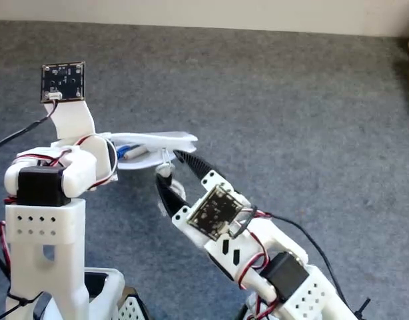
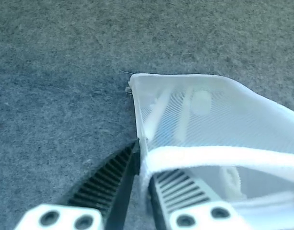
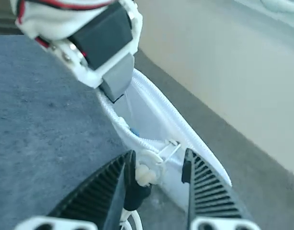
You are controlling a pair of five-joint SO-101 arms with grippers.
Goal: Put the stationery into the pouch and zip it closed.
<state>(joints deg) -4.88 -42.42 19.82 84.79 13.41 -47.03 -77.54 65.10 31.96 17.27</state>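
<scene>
Mesh pouch (image 2: 209, 115) rim sits pinched between the left fingers (image 2: 106, 181).

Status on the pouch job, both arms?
Left gripper shut on pouch edge. Right gripper open, straddling zipper pull. Pouch unzipped, stationery inside. Nothing blocking the zipper.

One pouch (image 1: 159, 141), one zip pull (image 3: 148, 171), two hands (image 2: 141, 160) (image 3: 159, 157)

Soft, even daylight covers the carpet (image 1: 291, 100) in the high view, and shadows there are faint and diffuse. In the left wrist view the white pouch (image 2: 209, 115) glares, nearly washed out.
</scene>
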